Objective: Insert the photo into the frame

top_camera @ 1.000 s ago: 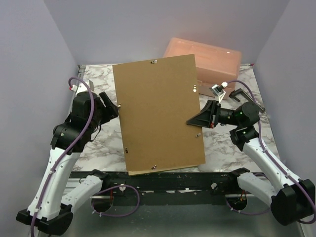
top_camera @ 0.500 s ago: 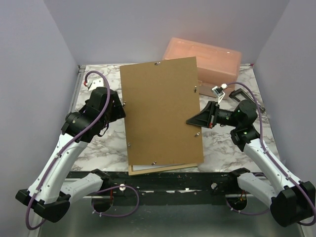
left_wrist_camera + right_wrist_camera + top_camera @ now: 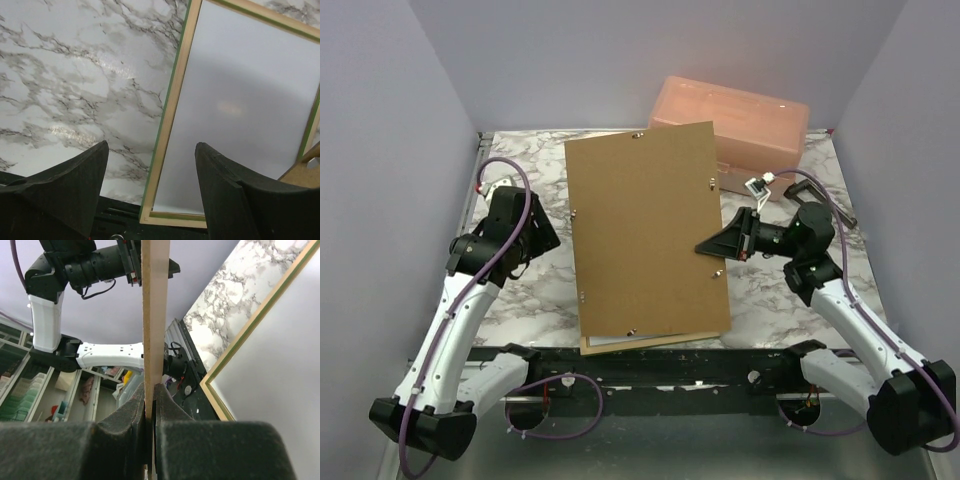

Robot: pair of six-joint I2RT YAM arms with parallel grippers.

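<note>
Top external view: the right end effector (image 3: pixel 708 245) is clamped on the right edge of the brown panel (image 3: pixel 645 230), about halfway along that edge. The panel covers most of the frame. Only the frame's near rail and a thin white strip of the photo show beyond the panel's near edge.

Right wrist view: both fingers are pressed together on the panel, which appears edge-on as a thin vertical board. The panel is held up off the frame, which lies on the surface below and to the right.

The left end effector (image 3: pixel 542 232) is beside the panel's left edge. Its fingers are spread well apart and hold nothing. In the left wrist view they touch neither the frame nor the photo, and the frame's long left rail runs between them.

Frame and contents: the frame (image 3: pixel 170 115) lies flat on the marbled surface (image 3: pixel 75 75) with its pale wood back up and a green line along its outer edge. The photo (image 3: pixel 240 115) lies inside the frame opening, white reverse up, and reaches the rails that are in view. A corner of the panel shows at the lower right of this view.

Box: the peach box (image 3: pixel 740 115) stands at the back of the surface, just right of centre, behind the panel. Its lid is on, and its contents cannot be made out.
</note>
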